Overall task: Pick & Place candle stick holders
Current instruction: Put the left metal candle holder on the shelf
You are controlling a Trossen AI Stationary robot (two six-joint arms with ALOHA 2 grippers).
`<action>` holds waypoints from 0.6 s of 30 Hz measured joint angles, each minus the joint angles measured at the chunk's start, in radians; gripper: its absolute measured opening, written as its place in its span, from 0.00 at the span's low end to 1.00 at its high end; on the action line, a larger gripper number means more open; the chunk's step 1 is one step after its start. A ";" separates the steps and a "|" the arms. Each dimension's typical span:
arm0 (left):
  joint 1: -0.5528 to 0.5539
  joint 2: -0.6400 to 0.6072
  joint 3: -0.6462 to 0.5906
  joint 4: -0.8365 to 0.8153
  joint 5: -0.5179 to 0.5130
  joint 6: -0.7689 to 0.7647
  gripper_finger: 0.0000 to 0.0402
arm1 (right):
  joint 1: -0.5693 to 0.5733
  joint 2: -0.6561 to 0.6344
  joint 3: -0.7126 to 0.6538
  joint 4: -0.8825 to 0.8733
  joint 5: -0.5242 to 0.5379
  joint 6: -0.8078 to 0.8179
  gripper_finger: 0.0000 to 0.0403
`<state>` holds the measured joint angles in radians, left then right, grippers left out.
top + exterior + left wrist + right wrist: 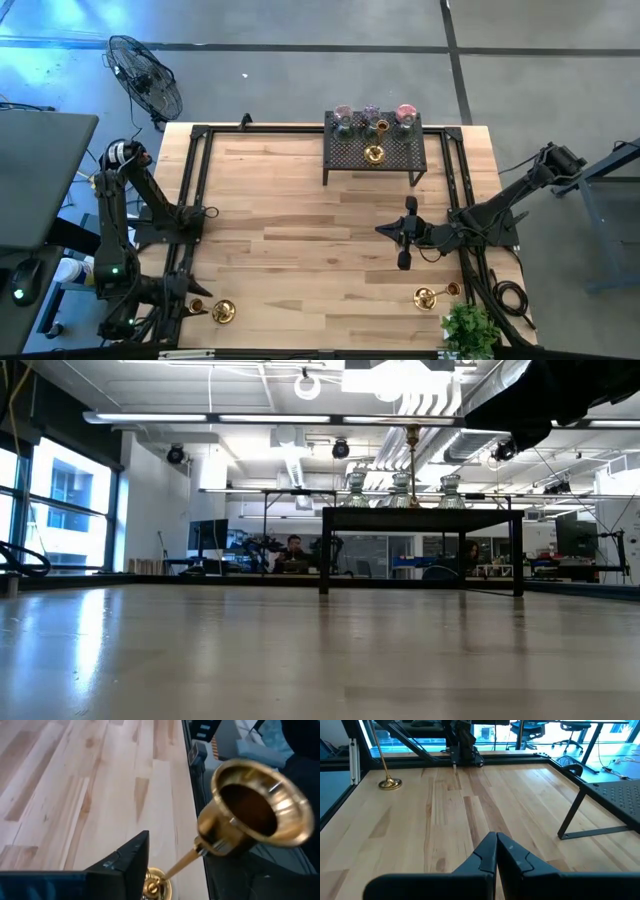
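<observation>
Your right claw [404,232] hangs over the bare middle of the wooden counter [300,210], a little toward the right side, and its wrist camera shows the two fingers [487,851] pressed together with nothing between them. Your left claw [196,306] sits low at the near left corner of the counter, just beside a brass candle stick holder [223,311]; from the wrist camera you see that holder's flared cup [255,807] looming close and tilted across the view, its slim stem running down past one dark finger [131,862] to the round base, and the claw is partly open. Look to the far side of the counter and you find the black perforated rack [374,151], standing on its legs, with three glass cups [371,117] lined along its back edge and one brass holder on it, near the middle of the rack top. In the low view those cups [400,490] show in a row above the rack with a brass stem rising in front of them. Another brass holder [425,296] lies near the front right corner of the counter, close to the small green plant [470,328] at the edge.
</observation>
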<state>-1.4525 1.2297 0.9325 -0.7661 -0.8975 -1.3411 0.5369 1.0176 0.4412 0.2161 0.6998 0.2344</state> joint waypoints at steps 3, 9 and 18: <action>0.000 0.000 0.000 0.017 -0.025 0.032 0.39 | 0.000 0.000 0.000 0.000 0.000 0.000 0.00; 0.000 0.000 0.000 0.060 -0.115 0.142 0.17 | 0.000 0.000 0.000 0.000 0.000 0.000 0.00; 0.147 -0.001 0.024 0.125 -0.214 0.378 0.08 | 0.000 0.000 0.000 0.000 0.002 0.000 0.00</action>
<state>-1.3056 1.2285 0.9562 -0.6416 -1.1115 -0.9630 0.5366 1.0180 0.4412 0.2165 0.7018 0.2344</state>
